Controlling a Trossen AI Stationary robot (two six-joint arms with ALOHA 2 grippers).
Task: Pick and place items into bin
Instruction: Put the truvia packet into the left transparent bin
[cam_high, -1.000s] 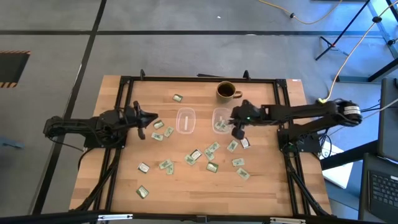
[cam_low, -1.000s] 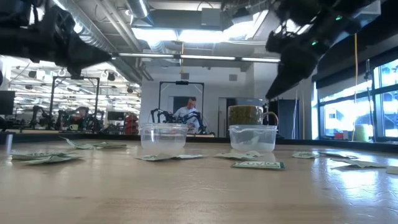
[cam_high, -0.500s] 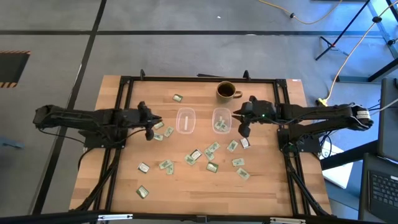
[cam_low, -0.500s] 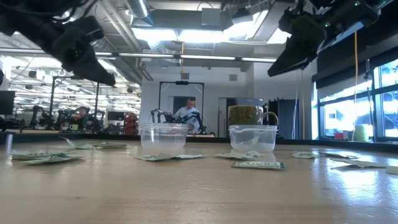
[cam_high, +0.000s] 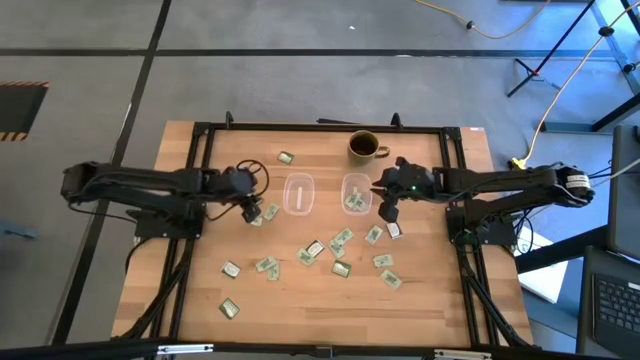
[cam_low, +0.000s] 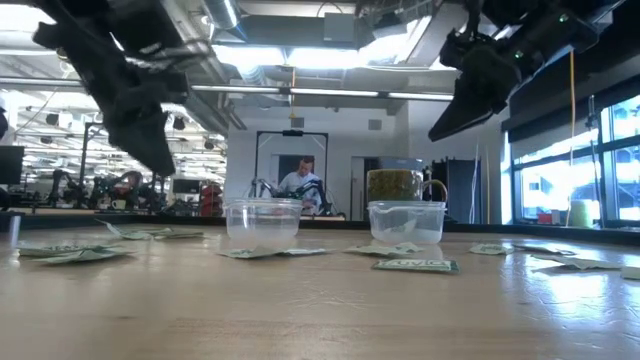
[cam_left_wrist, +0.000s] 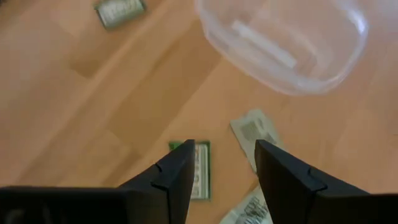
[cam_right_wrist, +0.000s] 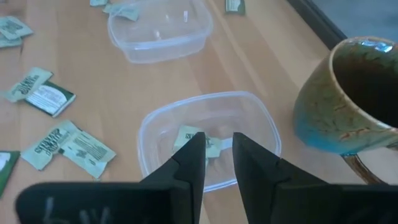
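Note:
Several small pale green and white packets (cam_high: 313, 250) lie flat on the wooden table. My left gripper (cam_high: 250, 203) hangs open and points down over two of them (cam_left_wrist: 200, 177), (cam_left_wrist: 255, 132), just left of the left clear bin (cam_high: 298, 193); it touches neither. My right gripper (cam_high: 386, 208) hovers by the right clear bin (cam_high: 357, 193), which holds a few packets (cam_right_wrist: 194, 139). Its fingers (cam_right_wrist: 193, 163) stand a little apart with nothing between them.
A brown mug (cam_high: 365, 146) stands at the far side behind the right bin. One packet (cam_high: 285, 157) lies apart at the far left; more are strewn over the near half (cam_high: 231, 269), (cam_high: 390, 280). A black frame (cam_high: 200, 135) borders the table.
My left gripper has moved down, tipped from nearly level to pointing steeply down, and opened. The bins and packets have stayed where they were.

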